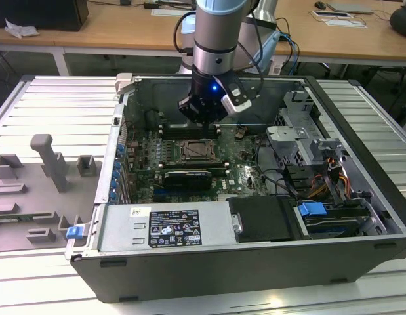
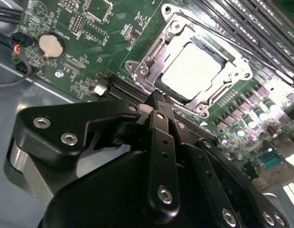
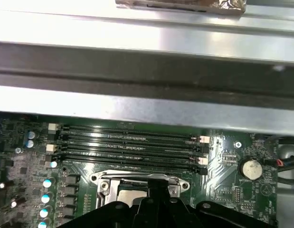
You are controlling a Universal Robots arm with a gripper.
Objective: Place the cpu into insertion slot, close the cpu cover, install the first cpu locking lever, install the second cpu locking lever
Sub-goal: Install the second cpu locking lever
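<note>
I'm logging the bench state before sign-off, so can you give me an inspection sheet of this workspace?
Surface: ribbed metal bench carrying an open computer case.
Job's things: cpu lies in the slot, its pale top showing through the window of the cover, which lies down over it.
Clutter: grey fixture blocks on the exterior view's left.
Hand: the hand hangs just above the slot's edge, holding nothing; it is shut.
Cables: bundle by the drive bays; blue cable behind the arm.
Surroundings: wooden desks behind.
</note>
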